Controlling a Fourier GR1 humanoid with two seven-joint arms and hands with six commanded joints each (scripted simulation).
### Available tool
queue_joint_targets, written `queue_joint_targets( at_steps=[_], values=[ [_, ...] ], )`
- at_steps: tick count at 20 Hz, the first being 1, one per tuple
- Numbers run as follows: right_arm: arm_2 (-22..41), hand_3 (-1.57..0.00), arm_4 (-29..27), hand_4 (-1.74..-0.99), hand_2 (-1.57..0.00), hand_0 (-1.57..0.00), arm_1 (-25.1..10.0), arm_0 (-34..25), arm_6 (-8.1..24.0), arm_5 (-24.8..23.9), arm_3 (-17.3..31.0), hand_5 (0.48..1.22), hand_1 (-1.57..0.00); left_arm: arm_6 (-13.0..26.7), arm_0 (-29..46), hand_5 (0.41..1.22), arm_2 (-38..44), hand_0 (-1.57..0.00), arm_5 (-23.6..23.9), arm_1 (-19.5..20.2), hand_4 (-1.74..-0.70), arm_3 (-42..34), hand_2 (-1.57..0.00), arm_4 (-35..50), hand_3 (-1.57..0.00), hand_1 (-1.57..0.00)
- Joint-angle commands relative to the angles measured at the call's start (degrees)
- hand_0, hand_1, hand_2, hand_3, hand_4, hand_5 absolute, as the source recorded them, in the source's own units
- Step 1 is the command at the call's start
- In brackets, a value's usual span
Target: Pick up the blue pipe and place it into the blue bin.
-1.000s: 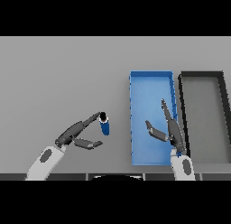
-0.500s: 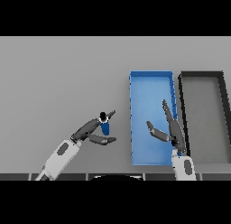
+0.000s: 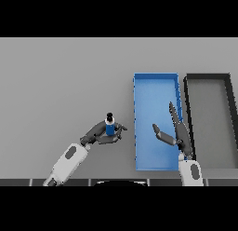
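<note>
A: Two bins sit on the grey tabletop [image 3: 56, 76], toward three o'clock of the scene: a blue bin [image 3: 155, 83] and, just beside it at its three o'clock, a black bin [image 3: 208, 77]. The near ends of both stop a little above the bottom of the view, and the black bin's far side reaches the picture's right edge.

B: Where is the blue pipe [image 3: 110, 129]?

A: Roughly in the middle, at nine o'clock of the blue bin and outside it. It stands upright in the left hand [image 3: 100, 134], with fingers and thumb curled round its lower part. Only its blue body and a dark cap at its twelve o'clock end show; the bottom is hidden by the fingers, so I cannot tell whether it touches the tabletop.

B: And the right hand [image 3: 179, 132]?

A: It hangs over the blue bin's three o'clock wall, fingers straight and pointing to twelve o'clock, thumb spread toward nine o'clock, grasping nothing. It covers part of that wall and the narrow gap between the bins.

B: Anything of the room?

A: A dark strip with pale lines and a black object beyond the tabletop's near edge; otherwise only plain grey tabletop, evenly lit, filling the view up to twelve o'clock. Both forearms are cut off at six o'clock.
</note>
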Motion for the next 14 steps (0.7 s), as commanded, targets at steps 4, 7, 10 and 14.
queue_joint_targets(
  at_steps=[4,7,10,14],
  values=[
    [0.2,0.0,0.4,-1.191,0.0,0.0,0.1,0.3,-0.9,-0.5,-0.9,0.602,0.0,-6.5,0.7,1.125,-2.4,-1.29,1.6,-0.1,-1.65,0.5,-1.35,-1.7,-1.27,-1.34],
    [0.2,0.0,0.3,-1.189,0.0,0.0,0.1,-0.2,0.4,-0.2,-0.5,0.601,0.0,-6.1,0.1,1.172,-1.8,-1.43,3.1,-0.2,-1.69,-1.0,-1.46,-1.1,-1.38,-1.45],
    [-0.2,0.0,0.1,-1.187,0.0,0.0,-0.2,0.2,-1.1,0.0,0.3,0.605,0.0,-6.5,-0.3,1.196,-1.6,-1.5,4.1,-1.1,-1.72,-4.2,-1.51,-0.7,-1.44,-1.51],
    [-0.4,0.0,0.5,-1.164,0.0,0.0,-0.8,0.6,-2.4,-0.2,-0.1,0.602,0.0,-4.4,-1.2,1.211,-2.1,-1.54,3.9,-1.4,-1.73,-9.6,-1.55,-0.2,-1.47,-1.55]
  ],
)
